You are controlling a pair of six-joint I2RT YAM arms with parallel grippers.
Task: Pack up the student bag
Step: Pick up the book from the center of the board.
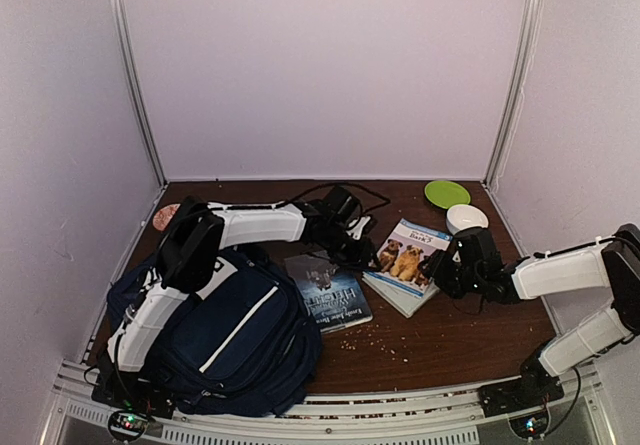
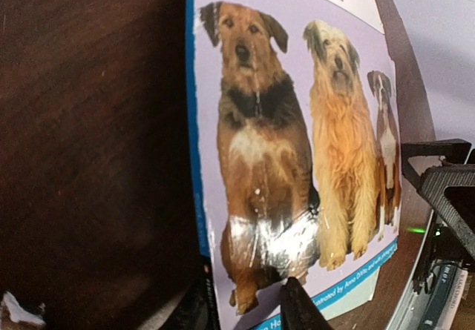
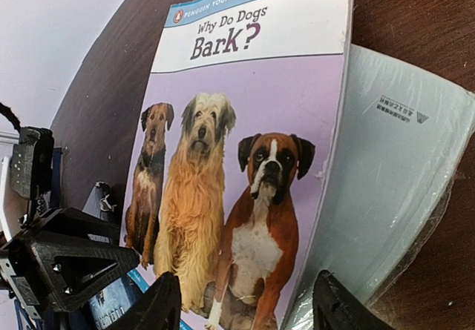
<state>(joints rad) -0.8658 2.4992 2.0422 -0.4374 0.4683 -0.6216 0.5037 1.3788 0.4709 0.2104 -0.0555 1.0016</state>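
Working the dog book [image 1: 408,253] from both ends, the two arms meet at centre-right of the top view. The student bag [image 1: 235,340] lies slumped at lower left, partly beneath the left arm, and its opening is not clearly shown. The left end effector [image 2: 245,311] sits at the bottom of its wrist view with its fingers spread. One finger is over the glossy cover and the other just off the book's left edge, seemingly placed to catch that edge; no pinch shows. The right end effector [image 3: 245,309] is spread too, its fingers straddling the book's near end, where the cover overlaps a pale plastic-wrapped book [image 3: 404,167] beneath. That stance probably keeps the dog book from sliding away. A dark book [image 1: 328,290] lies between bag and dog book. A green plate [image 1: 447,193] and white bowl [image 1: 466,217] sit at upper right on the worktop [image 1: 450,345].
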